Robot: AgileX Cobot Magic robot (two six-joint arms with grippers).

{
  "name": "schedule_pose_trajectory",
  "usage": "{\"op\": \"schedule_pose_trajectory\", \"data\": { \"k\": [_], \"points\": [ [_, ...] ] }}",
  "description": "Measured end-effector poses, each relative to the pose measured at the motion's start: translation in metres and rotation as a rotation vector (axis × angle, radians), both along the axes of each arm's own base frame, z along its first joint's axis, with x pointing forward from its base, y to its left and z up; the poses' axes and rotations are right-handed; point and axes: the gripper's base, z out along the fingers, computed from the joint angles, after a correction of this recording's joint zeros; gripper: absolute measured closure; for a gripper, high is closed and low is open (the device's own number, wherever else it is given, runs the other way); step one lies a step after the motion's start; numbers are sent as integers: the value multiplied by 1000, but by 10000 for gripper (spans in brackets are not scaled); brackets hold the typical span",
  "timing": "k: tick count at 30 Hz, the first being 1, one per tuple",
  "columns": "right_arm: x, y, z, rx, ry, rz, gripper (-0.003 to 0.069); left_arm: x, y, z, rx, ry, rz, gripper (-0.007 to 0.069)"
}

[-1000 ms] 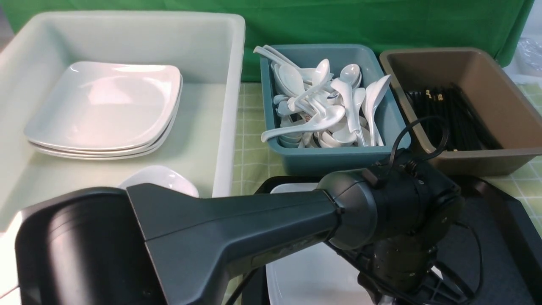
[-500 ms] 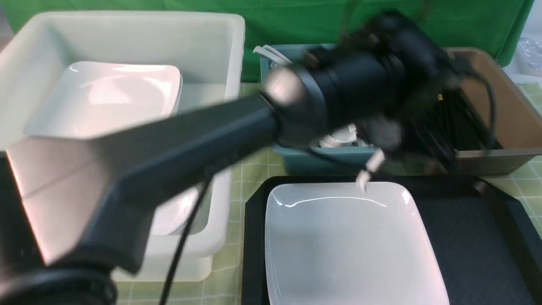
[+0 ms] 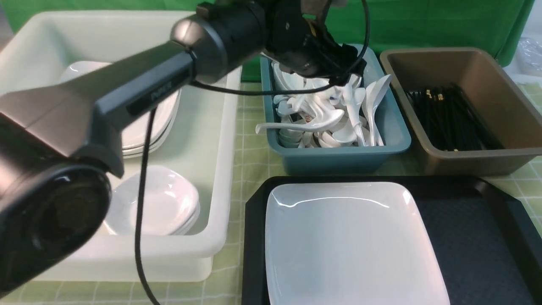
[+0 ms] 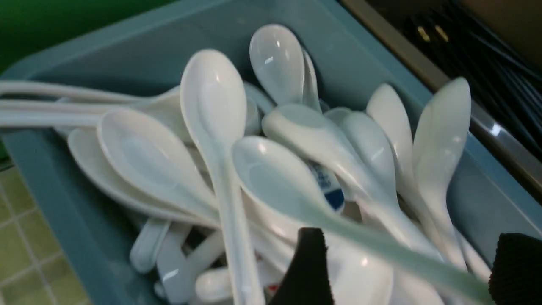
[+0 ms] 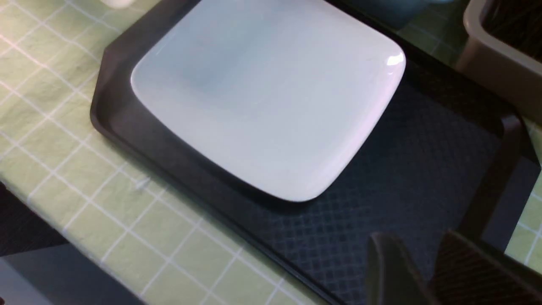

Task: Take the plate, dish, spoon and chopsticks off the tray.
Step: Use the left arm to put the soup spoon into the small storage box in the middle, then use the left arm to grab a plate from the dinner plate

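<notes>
Left gripper (image 4: 413, 237) fingers (image 4: 307, 271) are spread wide over the teal tub (image 3: 338, 159) and clamp nothing. A blurred white spoon (image 4: 279, 182) slants across the gap between them, bowl away from the fingers and handle running back between the tips. It looks loose on top of the spoon pile, so the spoon counts as in the tub and off the tray (image 3: 474, 245). Right gripper (image 5: 417, 239) fingers are a little apart with nothing between them, hovering above bare tray floor just beside one corner of the plate (image 3: 347, 245). The plate is the only task item seen on the tray. It lies flat on the tray's left half, touching the floor, and being roughly square it has no real long axis. From the right fingers it lies to the robot's left, and from the left fingers it is back toward the robot and lower. The right gripper is clearly nearer, but the white tub (image 3: 220, 140) holding the plate stack (image 3: 144, 127) is on the left side. Left arm (image 3: 139, 93) is stretched far forward and inward, wrist pitched down over the tub. No dish or chopsticks show on the visible part of the tray. Black chopsticks sit in the brown tub (image 3: 465, 163).
</notes>
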Motion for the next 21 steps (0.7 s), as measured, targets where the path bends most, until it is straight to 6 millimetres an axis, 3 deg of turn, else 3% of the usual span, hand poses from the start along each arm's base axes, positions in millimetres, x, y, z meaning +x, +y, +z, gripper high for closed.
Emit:
{"op": "schedule_pose_trajectory", "data": {
  "k": [3, 7, 8, 9, 10, 12, 13, 14, 17, 21],
  "points": [
    [0, 0, 0, -3, -4, -3, 452, -26, 2, 21, 140, 14, -61, 159],
    [1, -1, 1, -12, -16, -11, 451, -92, -7, 48, 381, -22, -198, 458],
    [1, -1, 1, -13, -17, -12, 451, -94, -6, 49, 386, -18, -201, 458],
    [2, -2, 1, -14, -19, -13, 451, -128, -11, 52, 437, -26, -287, 551],
    [2, -2, 0, -14, -19, -13, 451, -148, -12, 45, 476, -12, -353, 586],
    [2, -1, 1, -10, -24, -11, 451, -183, -12, 36, 515, 0, -486, 607],
    [2, -1, 1, -9, -26, -11, 451, -189, -13, 34, 518, 1, -516, 608],
    [2, -1, 1, -5, -30, -9, 451, -214, -9, 23, 531, 17, -618, 609],
    [3, 0, 3, 8, -46, -5, 448, -263, 1, -12, 547, 47, -851, 597],
    [3, 1, 3, 13, -53, -3, 442, -282, 14, -55, 592, 80, -943, 515]
  ]
}}
